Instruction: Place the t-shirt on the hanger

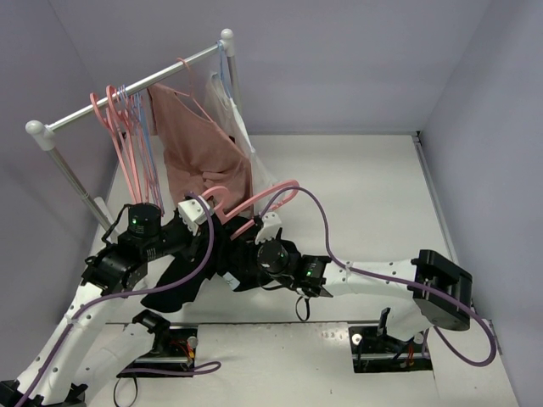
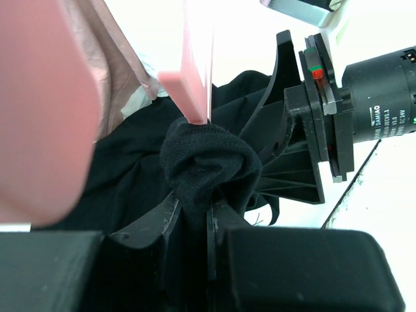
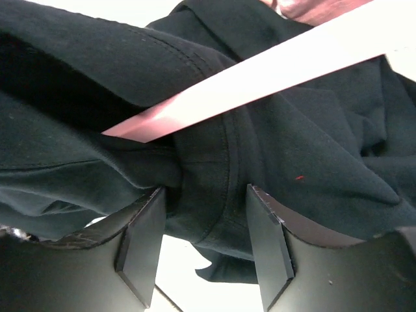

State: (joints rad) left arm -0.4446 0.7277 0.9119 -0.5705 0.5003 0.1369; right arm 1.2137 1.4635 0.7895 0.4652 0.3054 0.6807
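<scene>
The black t-shirt (image 1: 182, 275) hangs bunched between my two grippers, above the table in front of the rack. My left gripper (image 1: 202, 220) is shut on a wad of its fabric (image 2: 208, 162). The pink hanger (image 1: 254, 202) lies across both grippers, and one arm of it (image 2: 195, 78) pokes into the shirt. In the right wrist view the hanger's arm (image 3: 260, 78) runs diagonally into a fold of the shirt (image 3: 208, 169). My right gripper (image 3: 205, 240) is open with a seamed edge of the shirt between its jaws. It also shows in the top view (image 1: 254, 236).
A clothes rack (image 1: 127, 97) stands at the back left with several pink hangers (image 1: 114, 140) and thin lilac hangers (image 1: 144, 127). A dusty-pink garment (image 1: 199, 148) and a white garment (image 1: 246, 140) hang on it, close behind the grippers. Walls close in on three sides.
</scene>
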